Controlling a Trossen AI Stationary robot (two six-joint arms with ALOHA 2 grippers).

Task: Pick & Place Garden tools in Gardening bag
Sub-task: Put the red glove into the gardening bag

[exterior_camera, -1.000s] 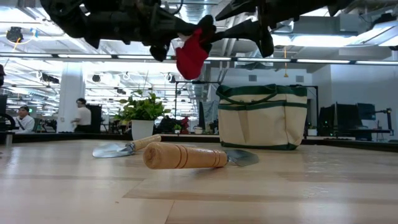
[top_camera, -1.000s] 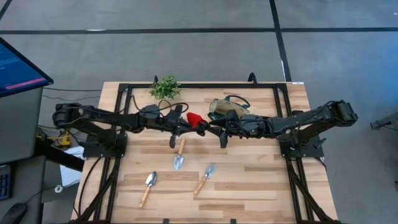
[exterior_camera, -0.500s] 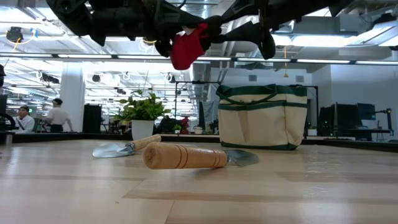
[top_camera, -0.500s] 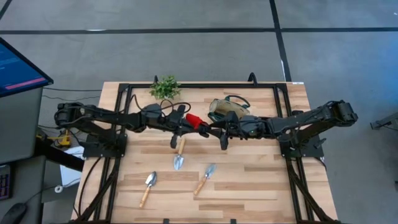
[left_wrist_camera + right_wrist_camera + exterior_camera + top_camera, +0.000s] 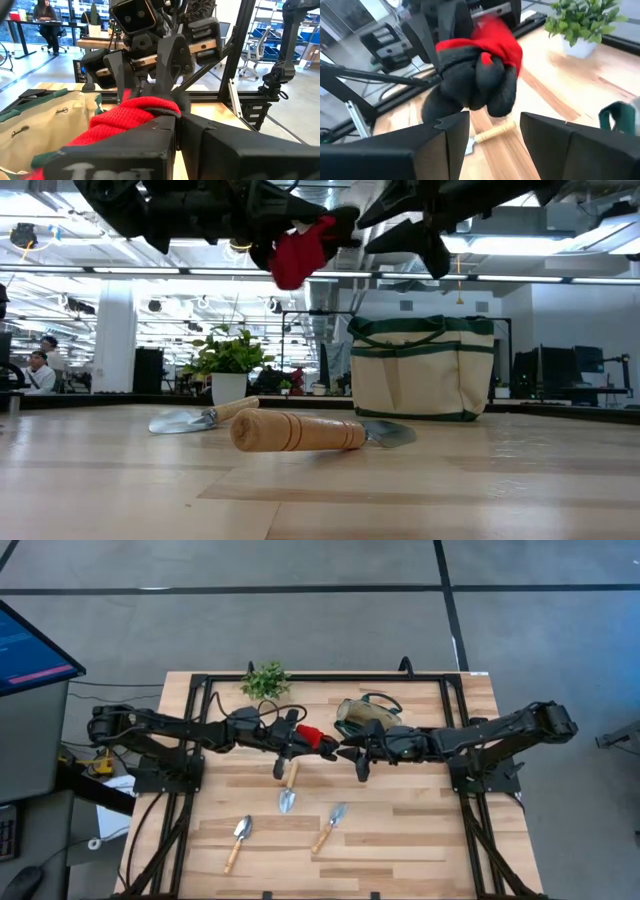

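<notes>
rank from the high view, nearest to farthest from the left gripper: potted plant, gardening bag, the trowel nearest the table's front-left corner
From the left gripper:
1. Gardening bag, to its right at the table's back; potted plant, behind it: too close to call.
2. Front-left trowel, near the front edge.

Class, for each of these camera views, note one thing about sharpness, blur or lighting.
High view: evenly lit, sharp, only soft shadows under the arms. Low view: the wooden trowel handle is crisp, while bright ceiling strip lights silhouette the arms. Left wrist view: the red-and-black fabric glove up close is soft, the room behind sharper. Right wrist view: the green potted plant is clear, the glove blurred.
</notes>
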